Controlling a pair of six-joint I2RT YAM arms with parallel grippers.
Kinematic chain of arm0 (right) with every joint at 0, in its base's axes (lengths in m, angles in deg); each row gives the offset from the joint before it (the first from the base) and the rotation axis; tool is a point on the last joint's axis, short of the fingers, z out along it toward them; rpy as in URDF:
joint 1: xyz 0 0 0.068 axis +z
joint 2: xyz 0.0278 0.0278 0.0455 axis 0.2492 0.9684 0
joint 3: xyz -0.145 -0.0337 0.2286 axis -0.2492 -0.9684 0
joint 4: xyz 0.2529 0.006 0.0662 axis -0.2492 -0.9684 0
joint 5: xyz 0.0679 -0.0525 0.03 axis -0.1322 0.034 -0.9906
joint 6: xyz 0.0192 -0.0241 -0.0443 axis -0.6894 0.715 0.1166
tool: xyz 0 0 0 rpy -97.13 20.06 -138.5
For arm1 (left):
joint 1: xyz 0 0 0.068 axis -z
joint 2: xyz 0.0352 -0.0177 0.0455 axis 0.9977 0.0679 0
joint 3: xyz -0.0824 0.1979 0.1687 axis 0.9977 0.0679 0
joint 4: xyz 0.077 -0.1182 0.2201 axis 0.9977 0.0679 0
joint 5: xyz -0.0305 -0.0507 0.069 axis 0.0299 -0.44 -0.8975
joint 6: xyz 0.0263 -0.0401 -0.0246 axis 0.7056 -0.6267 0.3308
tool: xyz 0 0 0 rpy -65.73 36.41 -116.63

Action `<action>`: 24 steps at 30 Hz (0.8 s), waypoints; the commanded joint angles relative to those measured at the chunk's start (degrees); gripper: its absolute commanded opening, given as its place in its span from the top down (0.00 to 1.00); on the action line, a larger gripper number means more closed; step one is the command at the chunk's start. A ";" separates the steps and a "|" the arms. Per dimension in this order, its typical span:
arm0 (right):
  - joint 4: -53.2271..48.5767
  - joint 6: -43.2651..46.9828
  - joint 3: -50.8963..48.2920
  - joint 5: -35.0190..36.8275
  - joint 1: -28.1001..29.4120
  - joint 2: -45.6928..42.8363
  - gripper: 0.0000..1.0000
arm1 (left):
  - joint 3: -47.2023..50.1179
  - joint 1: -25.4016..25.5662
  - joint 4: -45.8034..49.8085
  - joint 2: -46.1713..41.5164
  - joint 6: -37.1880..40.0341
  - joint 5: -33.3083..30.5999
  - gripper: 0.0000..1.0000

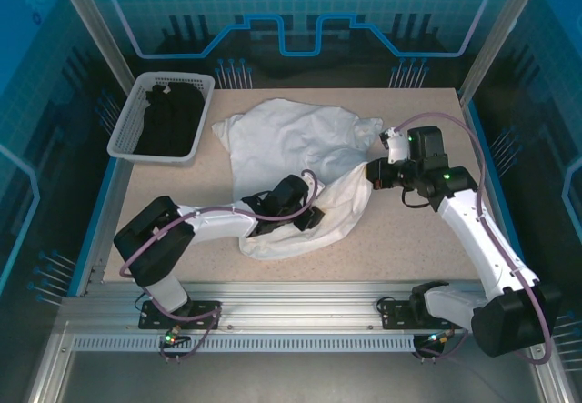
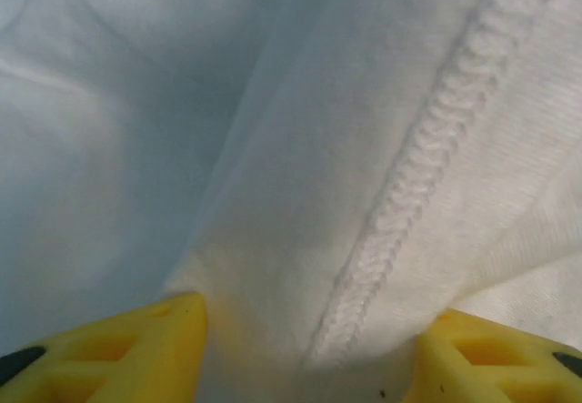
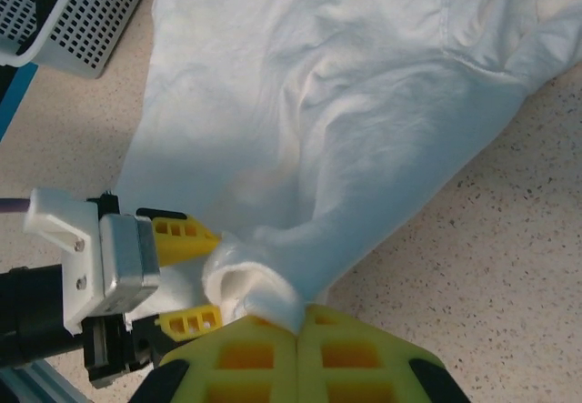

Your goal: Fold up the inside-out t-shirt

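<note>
While your right gripper (image 3: 300,323) is clamped on a bunched fold of the white t-shirt (image 1: 300,139), which lies crumpled mid-way across the table (image 1: 409,239), your left gripper (image 2: 309,335) has its jaws apart, with seamed shirt cloth between its yellow fingers (image 2: 136,348).

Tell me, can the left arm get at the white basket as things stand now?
Probably yes. Only the low t-shirt and table lie between the left gripper and the basket. Its jaws stand open around a fold of the cloth, so it should back off first.
</note>
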 commanded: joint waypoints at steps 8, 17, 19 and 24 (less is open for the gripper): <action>-0.32 2.37 1.16 4.99 -0.28 1.57 0.99 | -2.76 -3.95 -2.46 3.05 0.53 3.67 0.95; 19.90 10.08 -14.60 13.70 12.73 -9.43 0.37 | -7.85 -5.80 8.67 -8.63 -10.93 16.98 1.00; 29.17 11.65 -21.60 6.16 17.27 -12.59 0.35 | -9.11 -6.61 11.65 -10.50 -12.21 18.34 1.00; 48.49 15.15 -32.35 14.68 31.04 -7.91 0.38 | -14.07 -9.45 19.46 -13.33 -14.78 23.43 1.00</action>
